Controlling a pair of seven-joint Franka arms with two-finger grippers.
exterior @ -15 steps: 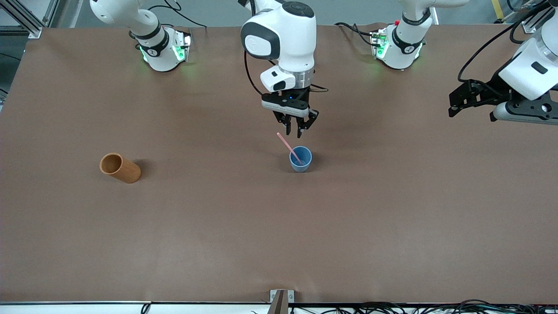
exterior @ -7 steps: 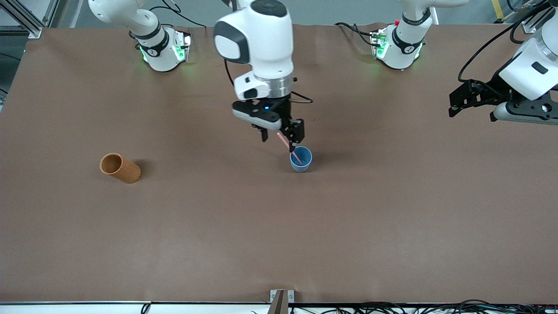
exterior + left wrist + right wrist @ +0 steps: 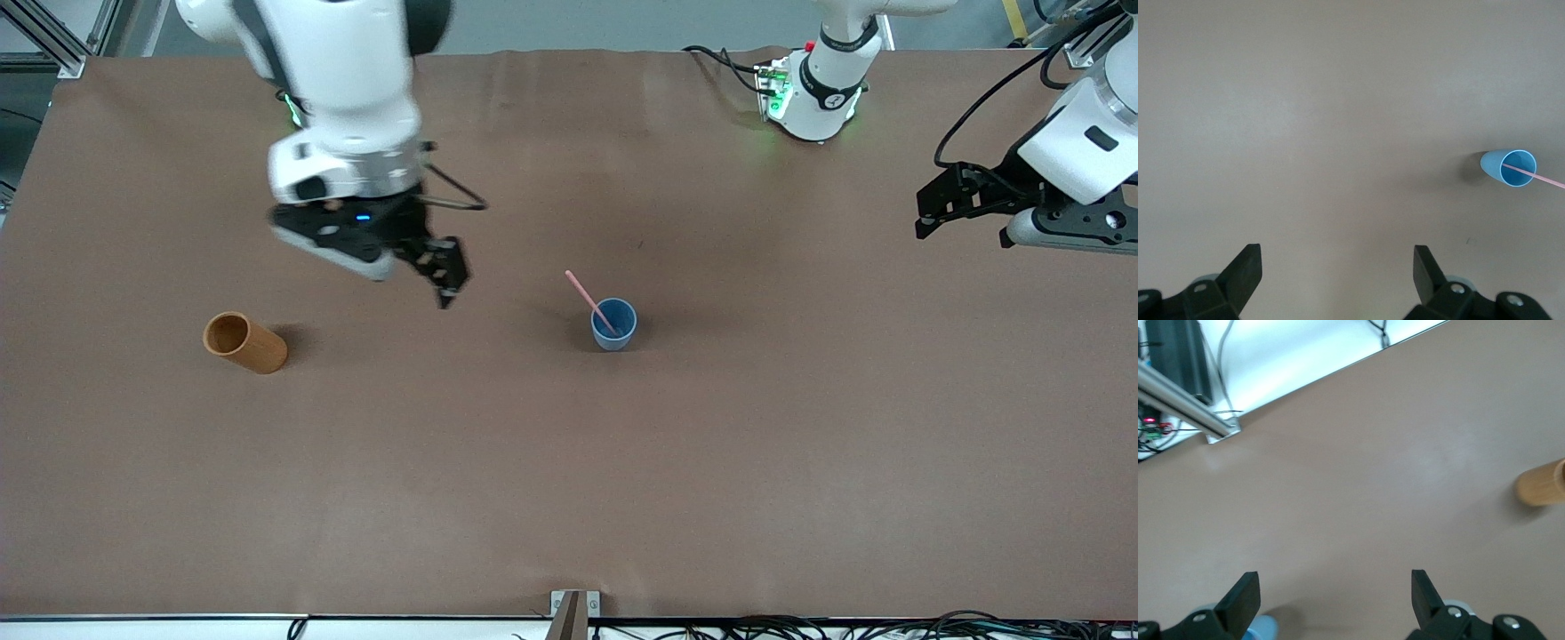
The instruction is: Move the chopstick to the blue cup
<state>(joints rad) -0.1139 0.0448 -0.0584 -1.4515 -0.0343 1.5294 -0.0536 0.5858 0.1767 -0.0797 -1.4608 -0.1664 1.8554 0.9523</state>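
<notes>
The blue cup [image 3: 613,325] stands upright near the middle of the table. The pale-pink chopstick [image 3: 587,298] rests in it, its upper end leaning out over the rim toward the right arm's end. My right gripper [image 3: 427,271] hangs open and empty over bare table between the cup and the orange-brown holder. In the right wrist view the right gripper [image 3: 1336,593] holds nothing, and the cup [image 3: 1261,629] peeks in beside one finger. My left gripper [image 3: 925,213] waits open over the left arm's end of the table. The left wrist view shows the left gripper [image 3: 1338,267] open, with cup [image 3: 1509,168] and chopstick [image 3: 1541,177] well away from it.
An orange-brown cylindrical holder [image 3: 245,342] stands upright toward the right arm's end of the table; the right wrist view catches the holder [image 3: 1541,483] too. A small metal bracket [image 3: 574,606] sits at the table edge nearest the front camera.
The right gripper opened beside the chopstick standing in the cup, then swung away toward the right arm's end. Cup, chopstick and left arm stayed put.
</notes>
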